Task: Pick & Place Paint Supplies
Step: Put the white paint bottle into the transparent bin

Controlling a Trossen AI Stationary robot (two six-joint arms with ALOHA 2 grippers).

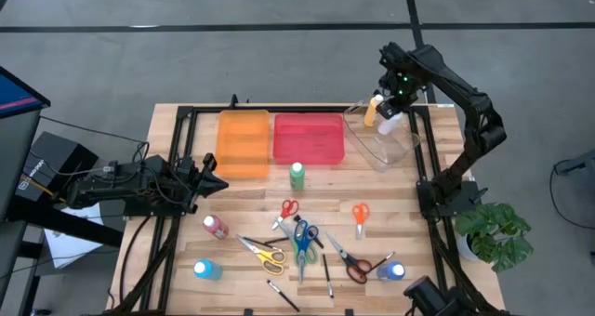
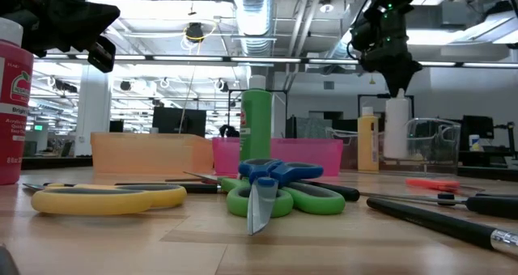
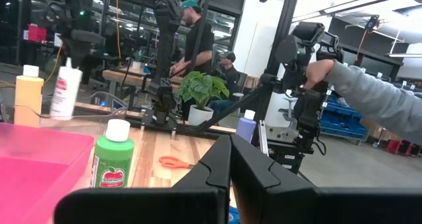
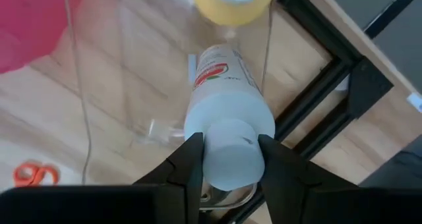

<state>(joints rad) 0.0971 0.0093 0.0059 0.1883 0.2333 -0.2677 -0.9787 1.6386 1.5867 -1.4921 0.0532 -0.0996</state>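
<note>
Right end effector [image 4: 229, 159] is clamped on the white cap of a white paint bottle [image 4: 227, 109], holding it upright over the clear bin [image 1: 386, 141] at the far right corner of the surface [image 1: 409, 232]. That bottle is plain white with a small red-and-green label, and a yellow bottle [image 1: 371, 111] stands just beside it inside the same bin. The clear bin's walls are thin and see-through, and the black frame rail [image 1: 420, 158] runs close along its outer side — little room there. To the left of the clear bin sit a pink bin [image 1: 309, 138] and then an orange bin [image 1: 243, 143], side by side along the far edge. A green bottle [image 1: 297, 175] stands upright just in front of the pink bin. Nearer the front, the wood is crowded: red scissors [image 1: 287, 210], orange scissors [image 1: 360, 214], blue and green scissors [image 1: 303, 238], yellow scissors [image 1: 264, 253], a dark-red pair [image 1: 350, 264], thin dark brushes [image 1: 327, 277], a pink bottle [image 1: 215, 226] and two blue bottles [image 1: 205, 270] near the front corners. Left end effector [image 1: 212, 180] rests at the surface's left edge beside the orange bin, fingers pressed together and empty — well apart from the supplies.
</note>
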